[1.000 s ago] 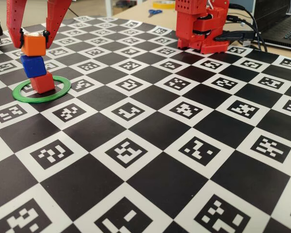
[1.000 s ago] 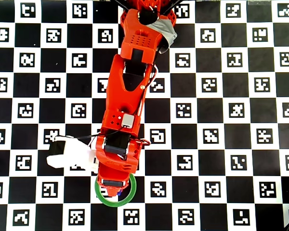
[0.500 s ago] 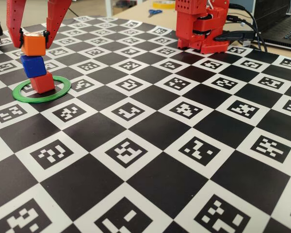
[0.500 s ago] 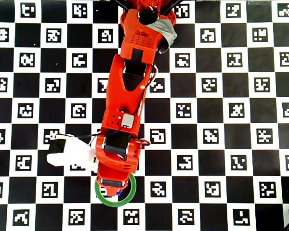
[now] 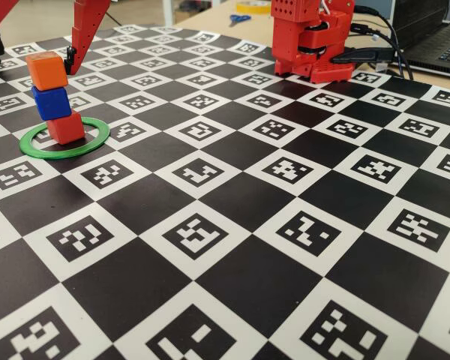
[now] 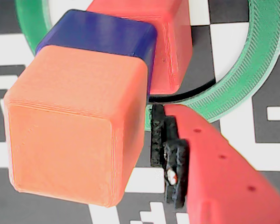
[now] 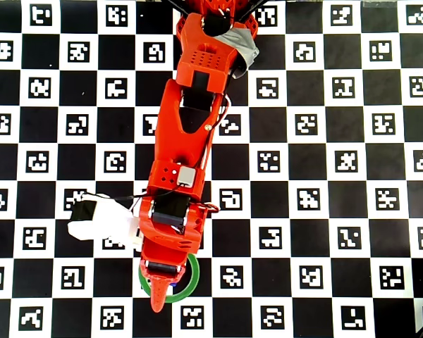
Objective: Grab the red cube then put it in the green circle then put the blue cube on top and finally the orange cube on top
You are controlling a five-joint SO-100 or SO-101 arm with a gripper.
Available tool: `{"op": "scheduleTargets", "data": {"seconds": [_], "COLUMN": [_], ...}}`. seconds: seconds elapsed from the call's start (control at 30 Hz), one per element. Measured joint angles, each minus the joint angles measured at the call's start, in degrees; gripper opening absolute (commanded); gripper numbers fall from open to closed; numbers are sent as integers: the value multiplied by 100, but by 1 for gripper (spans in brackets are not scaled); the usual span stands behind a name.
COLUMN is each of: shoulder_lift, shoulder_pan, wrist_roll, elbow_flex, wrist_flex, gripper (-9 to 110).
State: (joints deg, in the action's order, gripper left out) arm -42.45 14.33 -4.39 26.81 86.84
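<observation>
Three cubes stand stacked on the checkered surface (image 5: 300,225), and the red arm (image 7: 187,141) reaches over them from above. Going by size: the arm spans most of the overhead view, its gripper (image 5: 31,46) hanging around the top of the stack with jaws spread wide. One finger (image 5: 81,34) sits just right of the top cube in the fixed view without clearly touching it; the other is off to the left, well clear. So the gripper is open and holds nothing.

Next, the green circle (image 5: 90,144) lies flat at the left of the fixed view. Inside it rests the red cube (image 5: 65,127), the blue cube (image 5: 52,102) on that, and the orange cube (image 5: 46,70) on top. Each cube is shifted a little leftward from the one below, so the column leans.

My read is that the stacking is done. The stack lies directly between the fingers, below the wrist, so the withdrawal should go straight up; any sideways drift could clip the orange cube.
</observation>
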Motion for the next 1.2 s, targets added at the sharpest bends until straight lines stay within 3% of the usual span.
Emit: {"op": "scheduleTargets", "data": {"seconds": [0.37, 0.73, 1.2], "shoulder_lift": [-272, -2109, -5045], "shoulder_pan": [0, -149, -475], "wrist_roll": [70, 70, -721], "elbow_flex": [694, 2250, 5423], "wrist_flex": [0, 0, -642], "gripper": [49, 48, 23]}}
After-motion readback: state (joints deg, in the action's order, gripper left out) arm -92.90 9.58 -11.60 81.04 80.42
